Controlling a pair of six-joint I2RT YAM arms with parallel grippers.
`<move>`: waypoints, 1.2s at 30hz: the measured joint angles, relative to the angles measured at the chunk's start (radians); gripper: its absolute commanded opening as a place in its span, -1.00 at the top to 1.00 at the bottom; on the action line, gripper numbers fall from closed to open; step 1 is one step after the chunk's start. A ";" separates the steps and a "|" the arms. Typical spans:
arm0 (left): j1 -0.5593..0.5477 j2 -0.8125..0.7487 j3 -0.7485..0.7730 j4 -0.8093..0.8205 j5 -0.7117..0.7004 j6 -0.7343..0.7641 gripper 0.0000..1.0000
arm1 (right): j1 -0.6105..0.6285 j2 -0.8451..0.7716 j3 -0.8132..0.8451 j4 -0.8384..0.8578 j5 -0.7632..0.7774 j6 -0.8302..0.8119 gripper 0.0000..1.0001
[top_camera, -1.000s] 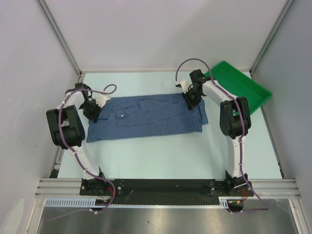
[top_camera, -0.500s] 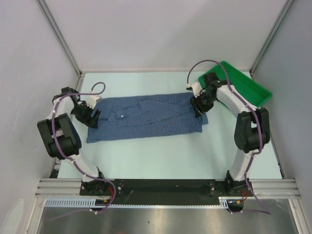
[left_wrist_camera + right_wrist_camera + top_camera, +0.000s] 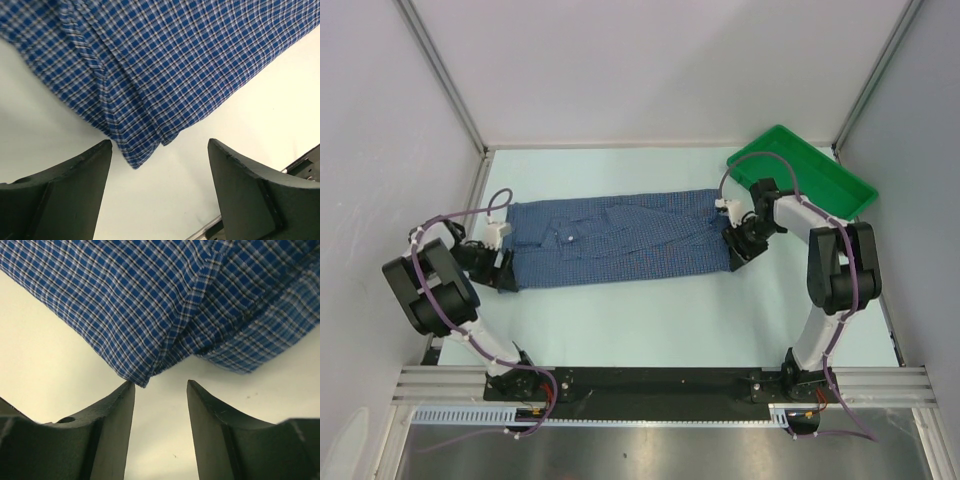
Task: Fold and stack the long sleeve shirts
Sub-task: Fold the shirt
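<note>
The long sleeve shirt [image 3: 620, 240], blue with a fine white check, lies flat as one long band across the middle of the table. My left gripper [image 3: 503, 268] sits low at its near left corner, and my right gripper [image 3: 738, 248] at its near right corner. In the left wrist view the left gripper [image 3: 160, 145] stands wide open, and the shirt [image 3: 175, 65] ends in a corner just ahead of the gap. In the right wrist view the right gripper [image 3: 160, 382] is open, with a corner of the shirt [image 3: 150, 300] at its left fingertip [image 3: 127, 390]. Nothing is held.
A green plastic tray [image 3: 840, 185] stands at the back right, close behind the right arm. The pale table [image 3: 640, 320] is walled on three sides. A metal rail [image 3: 305, 165] shows at the right edge of the left wrist view.
Both grippers were shut on the shirt's ends and have opened and let go. Each arm swung outward and nearer, down to the shirt's near corners. The shirt still lies about as long and flat as before.
</note>
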State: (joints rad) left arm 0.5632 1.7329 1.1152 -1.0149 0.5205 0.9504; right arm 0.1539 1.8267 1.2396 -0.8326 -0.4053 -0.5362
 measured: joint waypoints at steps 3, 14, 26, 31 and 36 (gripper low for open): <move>0.000 0.004 -0.032 0.023 0.003 0.013 -0.62 | 0.000 0.007 -0.008 0.023 -0.020 -0.003 0.20; 0.000 0.019 -0.037 0.082 -0.019 0.073 1.00 | 0.002 0.051 0.008 0.068 -0.047 -0.016 1.00; -0.006 -0.077 0.055 -0.049 -0.108 0.264 1.00 | 0.061 0.005 0.064 -0.091 -0.004 -0.156 0.87; -0.006 -0.113 -0.059 -0.027 -0.185 0.331 0.03 | 0.074 0.013 0.009 -0.137 0.026 -0.196 0.04; 0.006 -0.114 -0.098 -0.037 -0.222 0.346 -0.39 | 0.021 0.005 -0.002 -0.205 0.035 -0.208 0.01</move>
State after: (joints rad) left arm 0.5697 1.6192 1.0172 -1.0515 0.2981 1.2964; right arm 0.1753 1.8320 1.2381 -1.0378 -0.3698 -0.7441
